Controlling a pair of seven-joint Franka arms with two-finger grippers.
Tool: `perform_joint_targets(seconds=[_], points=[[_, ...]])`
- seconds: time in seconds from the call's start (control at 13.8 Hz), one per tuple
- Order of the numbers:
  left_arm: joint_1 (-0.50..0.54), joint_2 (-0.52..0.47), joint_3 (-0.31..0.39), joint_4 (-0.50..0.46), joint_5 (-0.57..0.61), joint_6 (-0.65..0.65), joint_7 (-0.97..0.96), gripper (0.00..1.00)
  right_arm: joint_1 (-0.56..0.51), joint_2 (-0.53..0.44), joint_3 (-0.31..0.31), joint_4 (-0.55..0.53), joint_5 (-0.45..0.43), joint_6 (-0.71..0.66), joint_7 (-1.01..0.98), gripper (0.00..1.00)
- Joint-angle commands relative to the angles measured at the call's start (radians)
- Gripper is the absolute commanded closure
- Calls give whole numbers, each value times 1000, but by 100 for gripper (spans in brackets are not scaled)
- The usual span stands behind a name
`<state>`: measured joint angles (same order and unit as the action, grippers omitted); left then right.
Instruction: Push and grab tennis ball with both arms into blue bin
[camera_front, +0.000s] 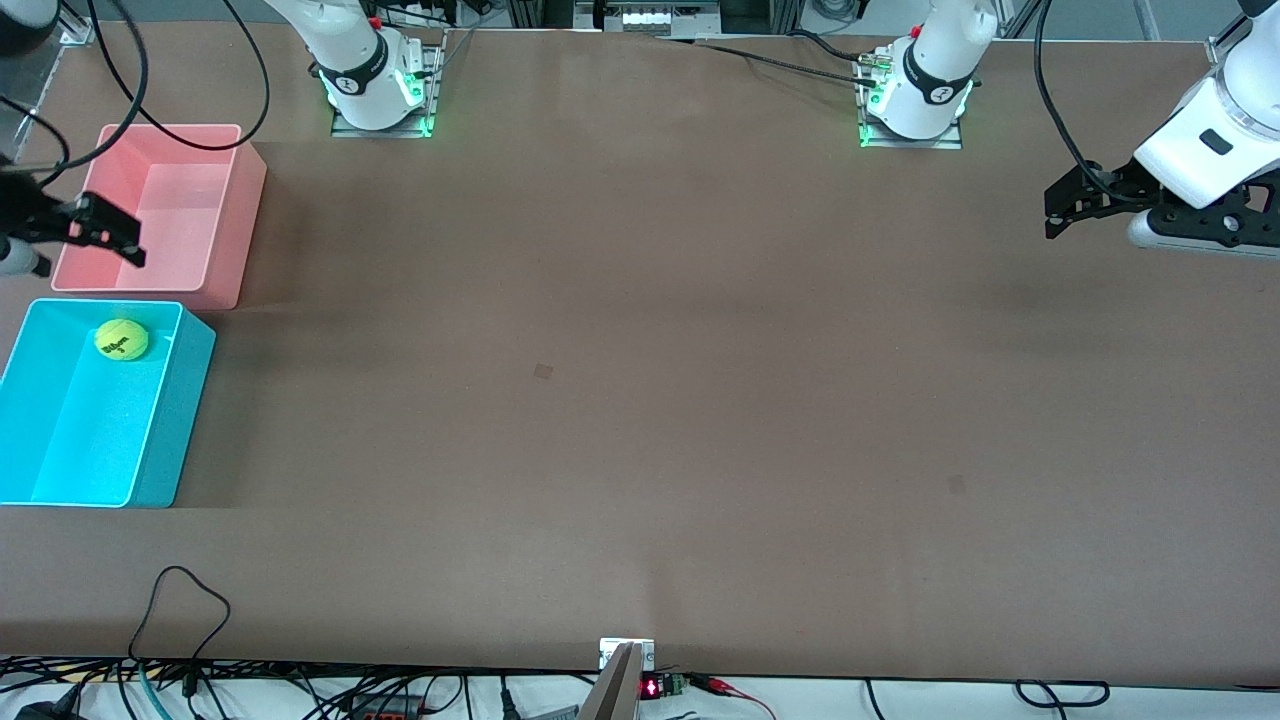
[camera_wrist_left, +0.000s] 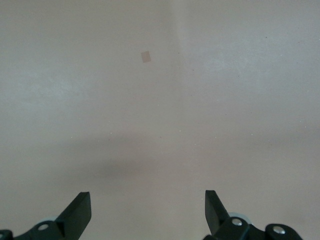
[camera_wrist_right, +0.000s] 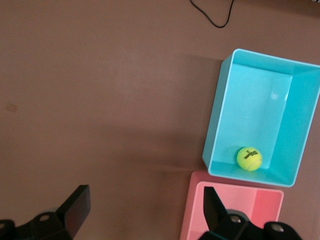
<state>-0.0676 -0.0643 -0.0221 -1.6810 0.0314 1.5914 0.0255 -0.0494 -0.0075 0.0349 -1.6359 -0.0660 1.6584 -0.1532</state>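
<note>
The tennis ball (camera_front: 121, 339) lies inside the blue bin (camera_front: 190, 400), in the corner farthest from the front camera, toward the right arm's end of the table. It also shows in the right wrist view (camera_wrist_right: 249, 158), inside the blue bin (camera_wrist_right: 260, 95). My right gripper (camera_front: 110, 232) is open and empty, up in the air over the pink bin's edge; its jaws (camera_wrist_right: 145, 190) stand wide apart. My left gripper (camera_front: 1050, 212) is open and empty over bare table at the left arm's end; in its own view (camera_wrist_left: 146, 194) only tabletop shows.
A pink bin (camera_front: 245, 220) stands beside the blue bin, farther from the front camera; it also shows in the right wrist view (camera_wrist_right: 192, 210). A black cable loop (camera_front: 180, 600) lies near the table's front edge. A small mark (camera_front: 543, 371) sits mid-table.
</note>
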Motion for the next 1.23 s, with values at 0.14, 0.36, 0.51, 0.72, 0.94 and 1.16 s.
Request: perform_joint_targets(seconds=[0.14, 0.36, 0.51, 0.72, 0.94, 1.16], points=[[-3, 3, -1, 21, -7, -21, -6, 0, 6, 30, 23, 76, -5, -74, 50, 0], [-3, 3, -1, 21, -7, -21, -6, 0, 9, 76, 16, 120, -6, -80, 50, 0], [-3, 3, -1, 21, -7, -21, -4, 0, 20, 90, 2, 140, -6, -84, 54, 0], [-3, 3, -1, 21, -7, -24, -6, 0, 72, 98, -64, 145, -3, -86, 53, 0], [-3, 3, -1, 21, -7, -27, -4, 0, 74, 96, -64, 139, 3, -92, 55, 0], [-3, 3, -5, 21, -8, -27, -6, 0, 72, 96, -64, 139, 3, -92, 54, 0]])
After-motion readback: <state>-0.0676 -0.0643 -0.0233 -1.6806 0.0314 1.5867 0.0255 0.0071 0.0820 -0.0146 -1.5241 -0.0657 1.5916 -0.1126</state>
